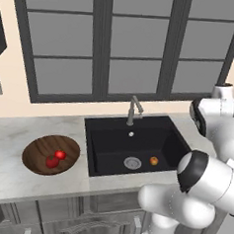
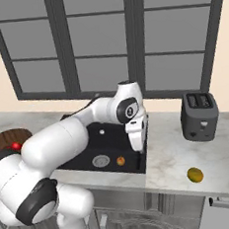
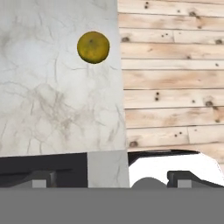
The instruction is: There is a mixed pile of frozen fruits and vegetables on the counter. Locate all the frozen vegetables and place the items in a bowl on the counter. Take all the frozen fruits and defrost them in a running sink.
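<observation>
step: fetch yellow-green fruit (image 2: 194, 174) — alone on bench (image 2: 224, 148) right of sink (image 1: 112, 138) | end effector (image 2: 138, 145) jaws apart, empty, over the sink's right rim | advice: centre above it, descend straight — round, may roll

There are two red pieces (image 1: 56, 158) in one brown bowl (image 1: 35, 153). One orange ball (image 1: 154, 161) sits in one black sink (image 1: 112, 138). One yellow-green ball (image 2: 194, 174) and one toaster (image 2: 199, 115) sit on the tabletop (image 2: 169, 151).
</observation>
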{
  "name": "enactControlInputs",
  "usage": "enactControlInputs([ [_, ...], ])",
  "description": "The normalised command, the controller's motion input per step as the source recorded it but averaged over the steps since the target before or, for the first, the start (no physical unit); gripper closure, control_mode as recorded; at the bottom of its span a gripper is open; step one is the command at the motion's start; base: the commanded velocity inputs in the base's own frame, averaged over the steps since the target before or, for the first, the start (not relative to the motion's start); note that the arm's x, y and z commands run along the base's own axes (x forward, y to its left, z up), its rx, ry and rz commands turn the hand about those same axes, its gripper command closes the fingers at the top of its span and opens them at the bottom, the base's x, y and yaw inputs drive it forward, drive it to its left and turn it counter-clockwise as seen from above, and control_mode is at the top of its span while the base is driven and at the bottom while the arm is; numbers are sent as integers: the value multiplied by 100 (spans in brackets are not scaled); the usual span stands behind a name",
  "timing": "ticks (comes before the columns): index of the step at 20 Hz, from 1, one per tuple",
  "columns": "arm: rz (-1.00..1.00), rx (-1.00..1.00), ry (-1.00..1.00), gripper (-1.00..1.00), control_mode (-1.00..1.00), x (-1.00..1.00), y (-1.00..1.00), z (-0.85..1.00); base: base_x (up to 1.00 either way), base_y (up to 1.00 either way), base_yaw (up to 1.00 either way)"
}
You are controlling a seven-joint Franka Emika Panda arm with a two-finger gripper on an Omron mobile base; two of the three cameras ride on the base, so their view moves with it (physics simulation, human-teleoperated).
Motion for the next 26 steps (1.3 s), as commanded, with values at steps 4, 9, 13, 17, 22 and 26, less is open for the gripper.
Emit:
enactControlInputs([
  [4,-2,1,0,-100,-100,-8,-37,0,0,0,0],
  [9,0,8,0,-100,-100,-2,-36,0,0,0,0],
  [13,0,9,-1,-100,-100,-3,-27,0,0,0,0],
  [17,0,8,0,-100,-100,-3,-29,0,0,0,0],
  [22,0,2,0,-100,-100,-3,-24,-5,0,0,0],
  [26,0,0,0,-100,-100,-4,-19,-8,0,0,0],
])
